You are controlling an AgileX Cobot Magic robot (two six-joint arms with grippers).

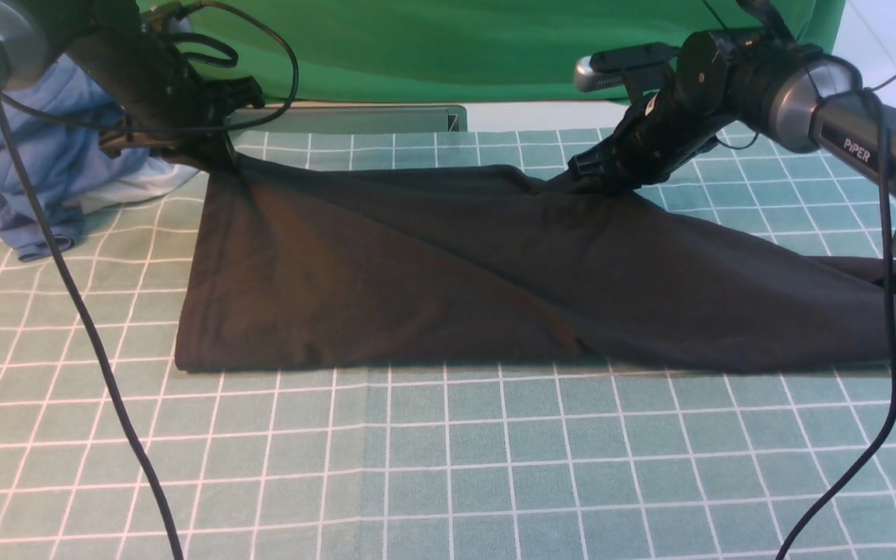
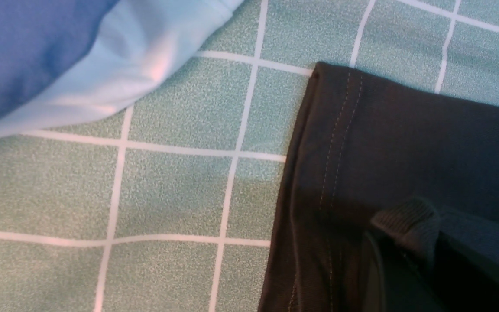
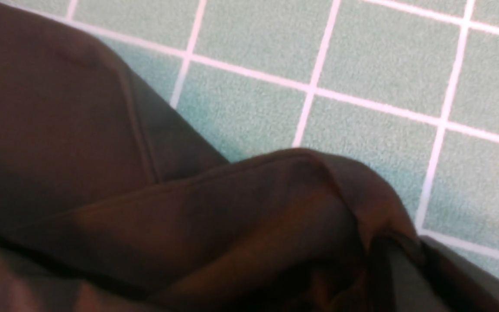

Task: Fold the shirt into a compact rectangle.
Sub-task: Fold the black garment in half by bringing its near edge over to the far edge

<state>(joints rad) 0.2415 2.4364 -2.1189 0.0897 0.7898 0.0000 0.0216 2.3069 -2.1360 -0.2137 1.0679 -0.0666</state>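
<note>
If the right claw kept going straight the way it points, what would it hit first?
The shirt it grips: the right claw slants down into its far edge, with the checked table cover probably beneath.

The shirt point(image 1: 448, 272) lies on the mat point(image 1: 448, 467), the heap point(image 1: 59, 171) just left of its far left corner. The left gripper point(image 1: 224, 155) sits at that corner, the right gripper point(image 1: 579, 181) on the far edge.
</note>
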